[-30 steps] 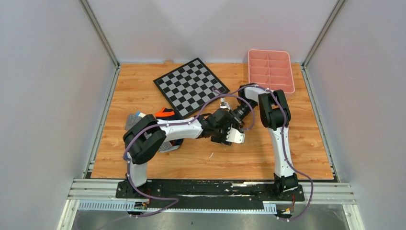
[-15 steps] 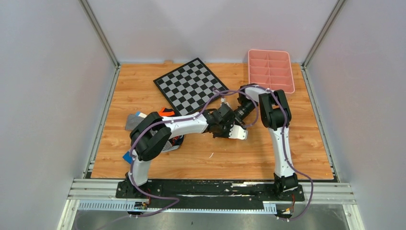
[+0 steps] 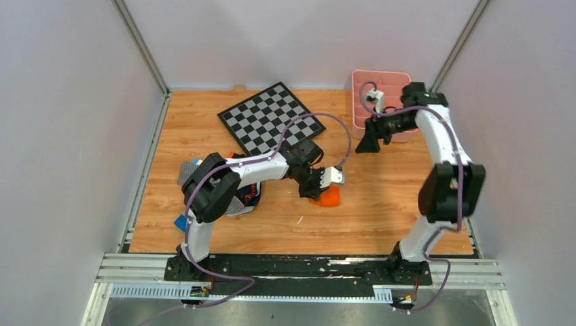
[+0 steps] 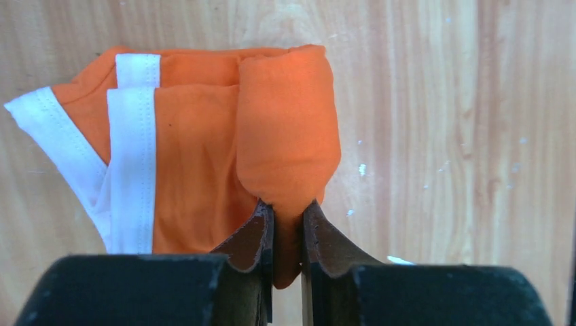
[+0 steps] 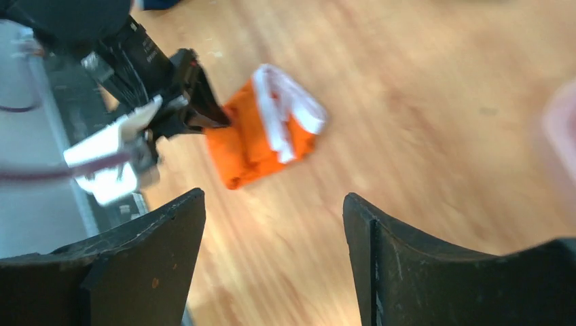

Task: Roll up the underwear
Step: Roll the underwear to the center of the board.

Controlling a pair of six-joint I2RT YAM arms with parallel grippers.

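Top external view: bright orange fabric briefs with white trim bands [image 3: 330, 197] lie as a small folded bundle on the wooden tabletop [image 3: 380, 217], about mid-table, at the tip of my left gripper [image 3: 320, 191].

Left wrist view: the left gripper [image 4: 287, 224] has its jaws narrow, pinching a fold of orange cloth at the bundle's near edge. A rounded orange fold lies over the right side of the bundle. The white bands [image 4: 132, 156] run along its left side, one angling out to a point. Bare wood shows right of the fold.

Right wrist view, blurred: my right gripper [image 5: 274, 200] stands wide with nothing between the fingers, well apart from the briefs and looking back at them.

From above, the right gripper [image 3: 370, 140] hangs by the near-left corner of the pink compartment tray [image 3: 390, 85]. Bare wood runs between it and the bundle, and from the bundle to the table's near edge.

The black-and-grey chequered board [image 3: 270, 122] lies behind the left forearm. A heap of grey-striped and navy garments [image 3: 246, 197] sits under the left elbow, left of the bundle.
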